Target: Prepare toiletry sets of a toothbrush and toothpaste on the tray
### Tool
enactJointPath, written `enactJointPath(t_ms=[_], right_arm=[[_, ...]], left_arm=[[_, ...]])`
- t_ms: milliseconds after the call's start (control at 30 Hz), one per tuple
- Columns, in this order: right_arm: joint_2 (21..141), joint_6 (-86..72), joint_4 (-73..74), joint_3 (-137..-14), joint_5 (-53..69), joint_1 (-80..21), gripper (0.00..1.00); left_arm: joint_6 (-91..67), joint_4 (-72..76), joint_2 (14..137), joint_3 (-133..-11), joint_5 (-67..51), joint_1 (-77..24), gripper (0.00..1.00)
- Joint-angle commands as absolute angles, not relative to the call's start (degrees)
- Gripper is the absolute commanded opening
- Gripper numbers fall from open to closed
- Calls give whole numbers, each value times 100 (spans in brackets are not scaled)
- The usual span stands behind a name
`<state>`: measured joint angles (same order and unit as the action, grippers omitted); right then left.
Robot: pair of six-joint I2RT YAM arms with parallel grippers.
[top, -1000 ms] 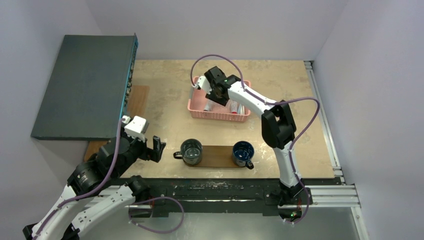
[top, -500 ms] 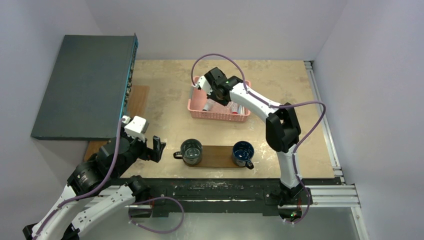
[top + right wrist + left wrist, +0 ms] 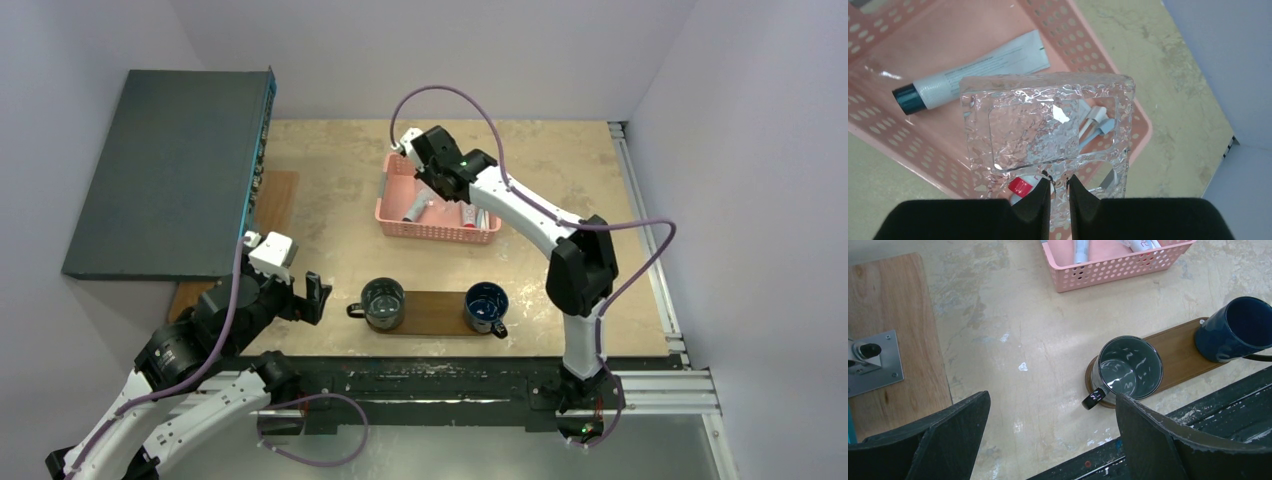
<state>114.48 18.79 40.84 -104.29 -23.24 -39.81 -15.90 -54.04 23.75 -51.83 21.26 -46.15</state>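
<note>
Toothpaste tube lies in the pink basket — my right jaws have just pinched a clear dimpled plastic piece; left jaws wide, empty — no set on the tray yet.

walls rising pale and bare on three sides | table showing a mottled beige top | dark grey panel overhanging its left edge

Toothpaste tube, inside the pink basket: fine dark print, probably lettering, unreadable.
Elsewhere: nothing legible.
</note>
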Motion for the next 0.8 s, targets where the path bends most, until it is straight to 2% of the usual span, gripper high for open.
enactJointPath(t_ms=[0,267,467,767], right_arm=[[10818,1076,3652,-10365,-2744,-4000,0],[10414,-186,4119,-10235,-2830,-4016,0],[10137,-1102,4591,-10180,-2434,-4149,0],[9363,-2083,4385,-9042,-2585,-4542,0]], left_arm=[[-1655,-5247,2347,-5169,2158,-4595,96],[-1653,-5248,2347,-5174,2179,-4595,96],[-1652,-5258,2338,-5180,2197,-4602,96],[-1666,-5267,2314,-5185,2189,-4599,96]])
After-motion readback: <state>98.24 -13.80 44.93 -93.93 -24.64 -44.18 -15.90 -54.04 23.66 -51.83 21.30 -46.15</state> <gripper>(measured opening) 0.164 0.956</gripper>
